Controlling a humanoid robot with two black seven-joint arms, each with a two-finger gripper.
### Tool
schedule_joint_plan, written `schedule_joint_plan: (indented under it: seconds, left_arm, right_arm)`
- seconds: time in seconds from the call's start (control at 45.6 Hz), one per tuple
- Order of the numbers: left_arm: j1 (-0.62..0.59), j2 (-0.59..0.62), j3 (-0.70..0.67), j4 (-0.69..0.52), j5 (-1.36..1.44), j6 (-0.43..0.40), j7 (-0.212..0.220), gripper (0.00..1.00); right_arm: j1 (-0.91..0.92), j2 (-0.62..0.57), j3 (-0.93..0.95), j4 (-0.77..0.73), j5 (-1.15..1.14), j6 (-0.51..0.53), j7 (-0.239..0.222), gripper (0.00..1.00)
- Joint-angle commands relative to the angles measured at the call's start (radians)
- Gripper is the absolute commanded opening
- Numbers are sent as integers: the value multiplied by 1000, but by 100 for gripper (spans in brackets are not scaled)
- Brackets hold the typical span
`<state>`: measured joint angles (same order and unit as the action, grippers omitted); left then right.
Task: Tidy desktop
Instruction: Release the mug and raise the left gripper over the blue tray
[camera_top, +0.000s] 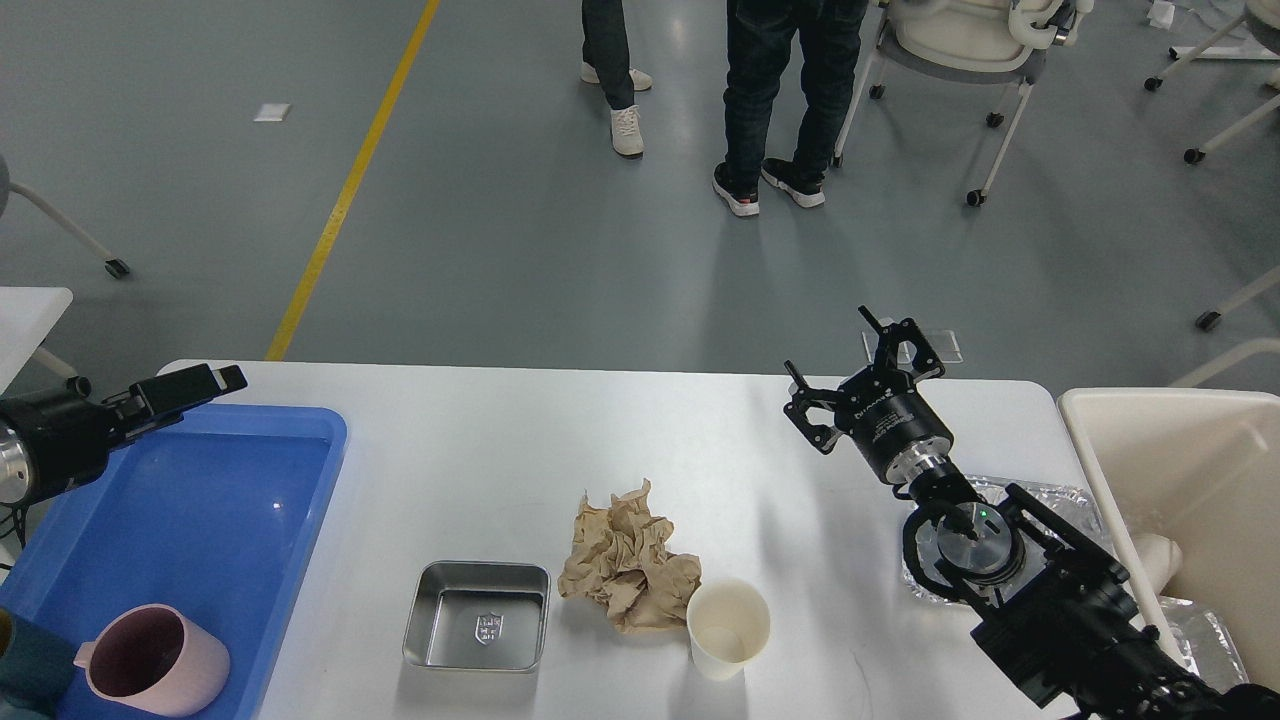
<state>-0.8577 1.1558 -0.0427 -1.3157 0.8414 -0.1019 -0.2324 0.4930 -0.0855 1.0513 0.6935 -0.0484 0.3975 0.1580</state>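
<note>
A: Desktop (480, 440)?
B: Fills lower view, long axis left-right; white, smooth; grey floor beyond.
A: Grippers?
B: Right gripper (865, 385) spread wide, empty; left gripper (215, 380) over tray (300, 520), cannot tell.

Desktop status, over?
Right gripper open, empty, above desktop. Left gripper over blue tray, state unclear. Crumpled paper, cup, steel dish uncleared.
</note>
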Motion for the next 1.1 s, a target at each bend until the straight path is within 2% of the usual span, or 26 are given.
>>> schedule_joint_plan:
  seconds: [0.0, 0.132, 0.241, 0.438, 0.614, 0.745, 1.008, 1.074]
  left_arm:
    - [0, -57, 0, 33, -155, 8, 2, 97]
    - [9, -142, -2, 99, -312, 13, 5, 97]
    - [11, -160, -2, 99, -441, 11, 13, 97]
    - [40, -163, 1, 56, -499, 10, 74, 97]
    - [52, -110, 35, -16, -499, 10, 127, 97]
    - [54, -50, 81, -72, -495, 8, 128, 97]
    - [54, 47, 79, -203, -496, 7, 130, 97]
    - [63, 88, 79, -246, -495, 7, 116, 97]
  right_arm:
    - [-2, 1, 0, 0, -4, 0, 0, 100]
    - [-7, 4, 0, -2, -4, -2, 0, 100]
    - [-8, 6, 0, -2, -7, -2, 0, 100]
    - [-4, 6, 0, -2, -18, -2, 0, 100]
    - [-2, 4, 0, -2, -19, -3, 0, 100]
    - [-4, 6, 0, 0, -21, -3, 0, 100]
    - [-4, 6, 0, 0, -21, -2, 0, 100]
    - [-5, 6, 0, 0, -21, -3, 0, 100]
